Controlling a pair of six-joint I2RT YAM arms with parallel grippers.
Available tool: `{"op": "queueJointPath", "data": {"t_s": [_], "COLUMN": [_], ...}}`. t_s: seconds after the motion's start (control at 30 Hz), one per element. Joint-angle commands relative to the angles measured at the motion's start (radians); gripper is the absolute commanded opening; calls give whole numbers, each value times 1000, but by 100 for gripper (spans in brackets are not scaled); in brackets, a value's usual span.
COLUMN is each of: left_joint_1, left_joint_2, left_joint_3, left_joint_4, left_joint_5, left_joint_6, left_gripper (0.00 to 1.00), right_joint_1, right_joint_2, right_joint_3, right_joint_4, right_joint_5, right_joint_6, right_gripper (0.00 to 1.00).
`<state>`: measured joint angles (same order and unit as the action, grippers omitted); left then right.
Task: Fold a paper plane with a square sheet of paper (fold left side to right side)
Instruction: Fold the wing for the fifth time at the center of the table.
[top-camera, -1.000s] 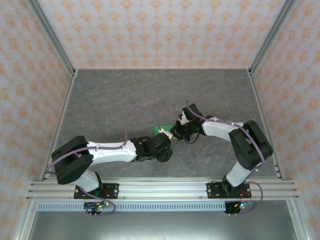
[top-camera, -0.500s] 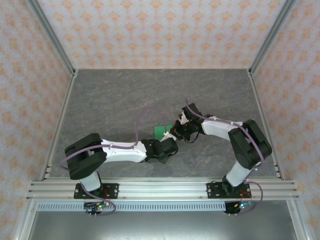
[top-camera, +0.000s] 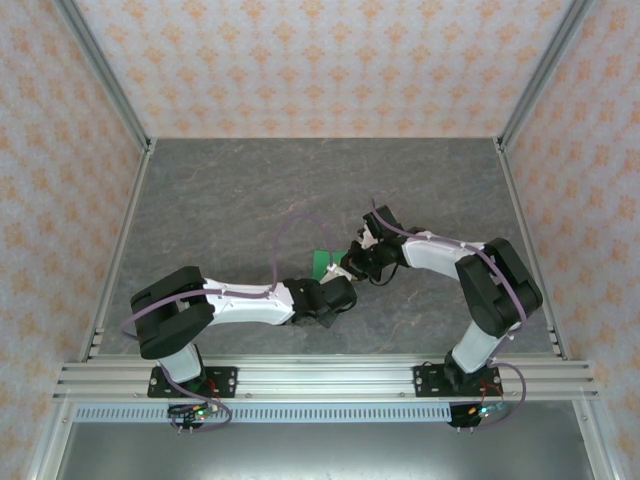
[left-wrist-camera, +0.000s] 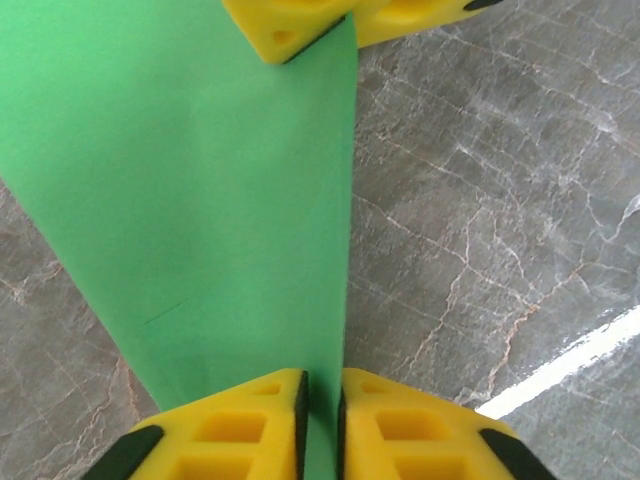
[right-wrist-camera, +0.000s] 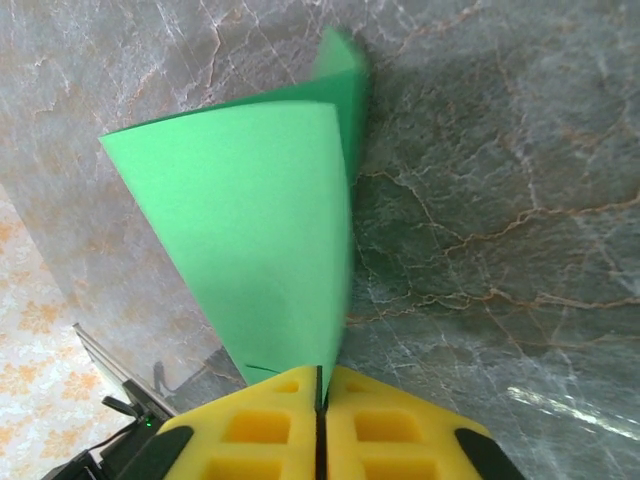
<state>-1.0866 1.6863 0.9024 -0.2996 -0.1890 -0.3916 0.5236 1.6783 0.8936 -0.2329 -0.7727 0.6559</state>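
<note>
The square sheet of paper (top-camera: 325, 263) is bright green, folded into a tapering shape, and held above the dark marbled table between both arms. In the left wrist view the paper (left-wrist-camera: 220, 200) runs from my left gripper (left-wrist-camera: 321, 385), whose yellow jaws are closing on its near end, up to the right gripper's yellow fingertips (left-wrist-camera: 300, 20) at the top. In the right wrist view my right gripper (right-wrist-camera: 320, 375) is shut on the narrow end of the paper (right-wrist-camera: 260, 230), which fans out away from it. From above, the left gripper (top-camera: 335, 283) and right gripper (top-camera: 352, 267) meet at the paper.
The grey marbled table (top-camera: 250, 200) stretches around the arms. Patterned walls with aluminium posts (top-camera: 110, 80) close in the left, back and right sides. A metal rail (top-camera: 320, 380) crosses the near edge at the arm bases.
The left arm has come down a little at the paper, and its jaws have nearly closed on the paper's near end. The right gripper has kept its hold in place.
</note>
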Motion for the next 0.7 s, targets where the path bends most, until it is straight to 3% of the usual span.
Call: {"op": "queueJointPath", "data": {"t_s": [0.0,0.23,0.37,0.53,0.67], "left_joint_1": [-7,-4,25,99,166], "left_joint_2": [-13,-49,-60,-67,-56], "left_joint_3": [16,15,15,14,-10], "left_joint_4": [-25,-20,-3,57,147], "left_joint_5": [-39,-1,89,249,388], "left_joint_6": [-12,-17,-28,-51,-100], "left_gripper": [11,5,5,3,3], "right_joint_1": [7,-28,-69,-80,-80], "right_joint_2": [-33,-179,-326,-457,-489], "right_joint_3": [49,82,47,-24,-118], "right_joint_4": [-64,-194,-240,-276,-210], "right_joint_5": [57,246,341,435,384], "right_joint_6": [-35,-99,-131,-181,-189], "right_gripper": [16,44,62,72,73]}}
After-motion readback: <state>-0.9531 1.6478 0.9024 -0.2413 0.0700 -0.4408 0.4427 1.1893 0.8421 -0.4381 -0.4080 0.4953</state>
